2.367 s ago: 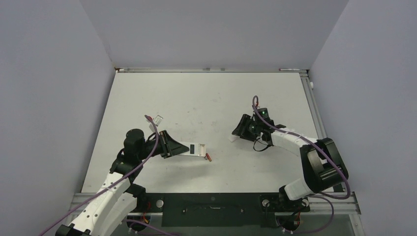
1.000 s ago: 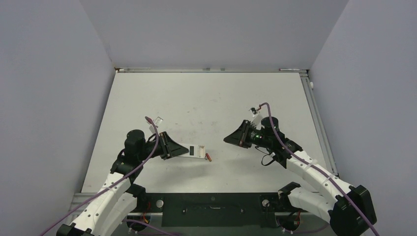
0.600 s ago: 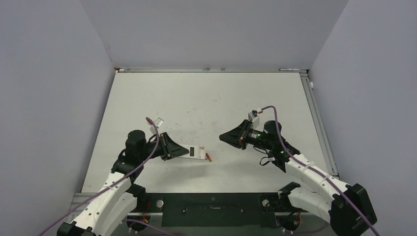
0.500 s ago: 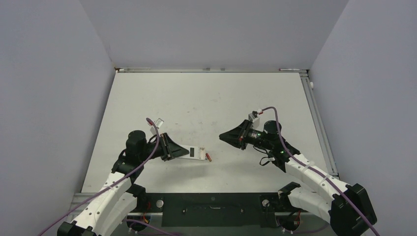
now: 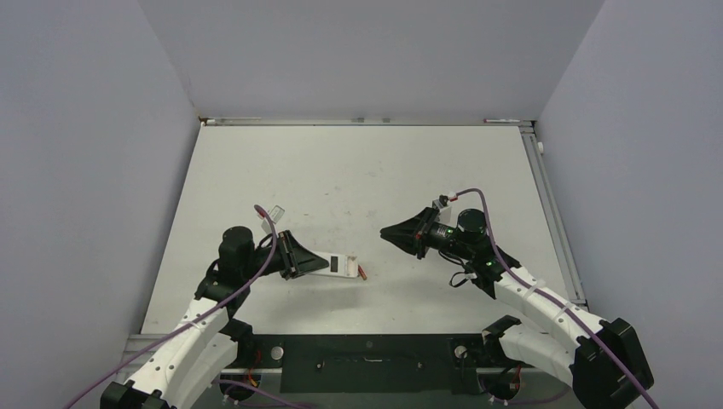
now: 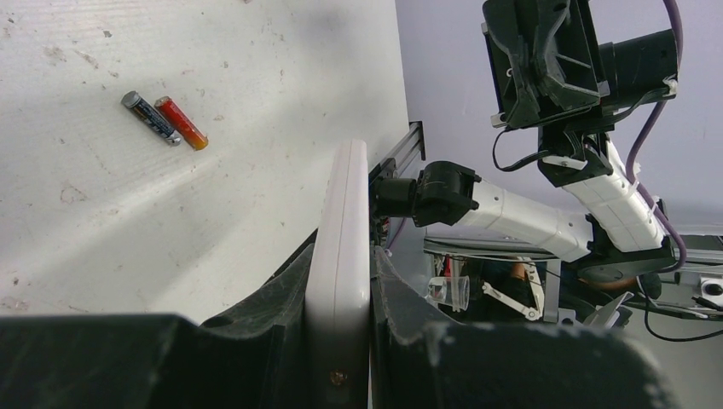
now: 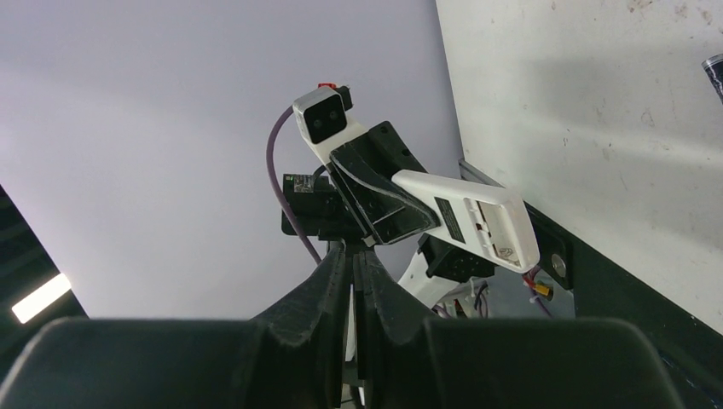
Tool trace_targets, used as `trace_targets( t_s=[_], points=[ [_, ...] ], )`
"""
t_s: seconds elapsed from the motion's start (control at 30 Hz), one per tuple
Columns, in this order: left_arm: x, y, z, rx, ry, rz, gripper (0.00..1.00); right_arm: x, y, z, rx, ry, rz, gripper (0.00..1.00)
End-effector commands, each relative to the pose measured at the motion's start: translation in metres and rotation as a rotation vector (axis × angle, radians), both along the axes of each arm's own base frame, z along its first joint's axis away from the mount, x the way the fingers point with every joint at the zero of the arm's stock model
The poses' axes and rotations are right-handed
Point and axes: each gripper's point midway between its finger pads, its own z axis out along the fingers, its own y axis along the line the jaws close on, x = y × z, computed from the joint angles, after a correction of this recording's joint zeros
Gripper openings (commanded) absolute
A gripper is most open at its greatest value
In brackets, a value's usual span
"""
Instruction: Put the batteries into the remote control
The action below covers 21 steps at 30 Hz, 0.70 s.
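Note:
My left gripper [image 5: 317, 262] is shut on the white remote control [image 5: 341, 265] and holds it well above the table. In the left wrist view the remote [image 6: 339, 221] stands edge-on between my fingers. The right wrist view shows its back [image 7: 474, 220] with the battery bay open. The dark battery [image 6: 150, 118] and the reddish battery [image 6: 181, 135] lie side by side on the table; the reddish one shows by the remote's tip [image 5: 361, 273]. My right gripper [image 5: 385, 232] is shut, raised, and points left at the remote from a short gap. A thin pale sliver between its pads [image 7: 337, 273] is unidentifiable.
The table's near edge with the black base rail [image 5: 367, 351] runs just below the remote. Grey walls close in the left, back and right sides. My right arm [image 6: 546, 223] shows beyond the remote in the left wrist view.
My right arm has risen from low over the table and tilted up to nearly level, and its shut gripper now points at the remote. The left gripper has kept hold of the remote, shifting only slightly.

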Motion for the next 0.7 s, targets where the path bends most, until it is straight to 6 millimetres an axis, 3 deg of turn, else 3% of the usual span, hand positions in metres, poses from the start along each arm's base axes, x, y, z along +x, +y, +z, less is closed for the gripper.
trace_targets(
  t_s=[0.0, 0.17, 0.6, 0.67],
  points=[
    [0.002, -0.003, 0.017, -0.046, -0.057, -0.017, 0.00, 0.000, 0.003, 0.034, 0.062, -0.065, 0.001, 0.09],
    [0.001, -0.003, 0.017, -0.053, -0.052, -0.018, 0.00, -0.001, 0.004, 0.031, -0.001, -0.114, 0.018, 0.09],
    [0.001, -0.005, 0.018, -0.075, -0.064, -0.030, 0.00, -0.006, -0.012, -0.013, -0.387, -0.424, 0.122, 0.09],
    [0.001, -0.006, 0.019, -0.085, -0.064, -0.034, 0.00, -0.006, -0.017, -0.018, -0.432, -0.492, 0.129, 0.14]
  ],
)
